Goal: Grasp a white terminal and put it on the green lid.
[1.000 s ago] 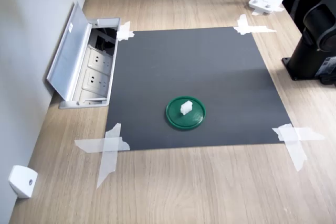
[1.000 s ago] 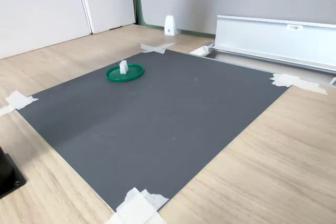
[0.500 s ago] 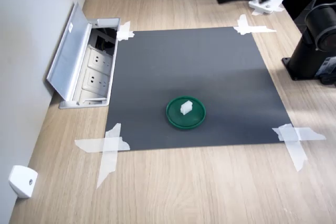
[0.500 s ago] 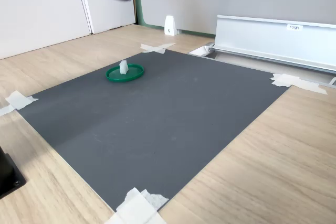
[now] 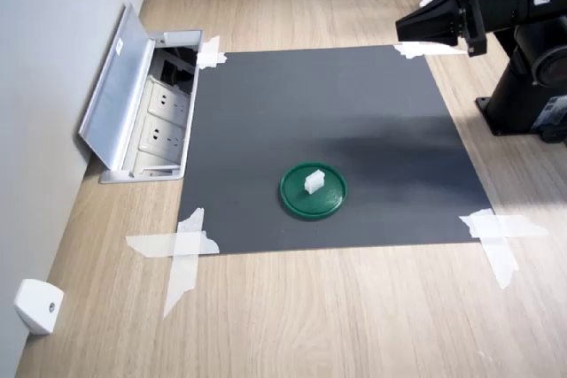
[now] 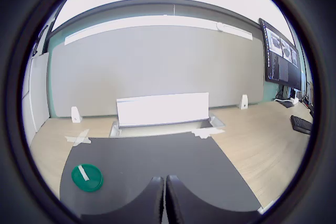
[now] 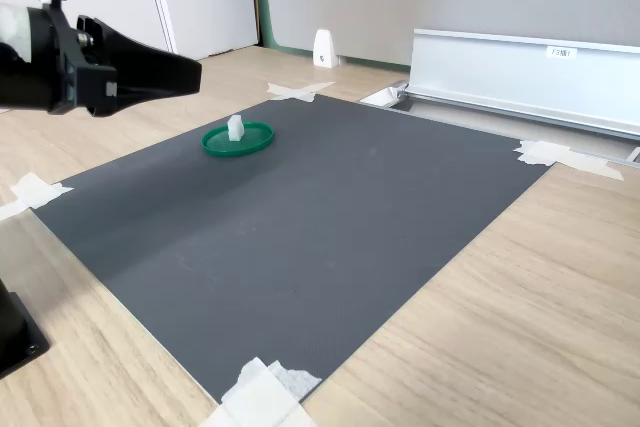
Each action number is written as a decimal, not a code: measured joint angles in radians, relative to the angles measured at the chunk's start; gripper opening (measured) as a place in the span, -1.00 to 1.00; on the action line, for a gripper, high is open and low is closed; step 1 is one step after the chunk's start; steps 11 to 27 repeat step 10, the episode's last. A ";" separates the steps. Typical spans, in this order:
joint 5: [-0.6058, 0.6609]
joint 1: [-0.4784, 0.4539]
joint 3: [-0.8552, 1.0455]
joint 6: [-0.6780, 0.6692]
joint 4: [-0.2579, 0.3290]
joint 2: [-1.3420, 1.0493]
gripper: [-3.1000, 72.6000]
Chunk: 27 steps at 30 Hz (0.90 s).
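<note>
The jaws are pressed together with nothing between them, plainest in the wrist view, where the two dark fingertips (image 6: 155,199) meet along one thin seam; the gripper (image 5: 406,29) hangs in the air near the far right corner of the grey mat (image 5: 354,104) in the first exterior view, pointing level across it and well apart from the task's pieces. The white terminal (image 5: 314,182) already stands on the green lid (image 5: 313,191), roughly at the middle of the disc, and the lid lies flat on the mat toward its near edge in the first exterior view; the second exterior view shows the same little block upright inside the raised rim. Judged from that, the placing looks done and what remains is only to park the arm. To do that well, I would keep the gripper high and carry it away from the lid rather than across it, since the block is small and light and a brush from the fingers or a knock to the rim would likely tip it off. A slow, steady retreat toward the arm's base (image 5: 532,95) suits best, clear of the tape (image 5: 182,248) on the mat's corners and of the open socket box (image 5: 155,121) at the mat's left in the first exterior view
</note>
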 joint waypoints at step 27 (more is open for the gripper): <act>0.015 0.000 0.044 0.000 0.000 -0.053 -0.94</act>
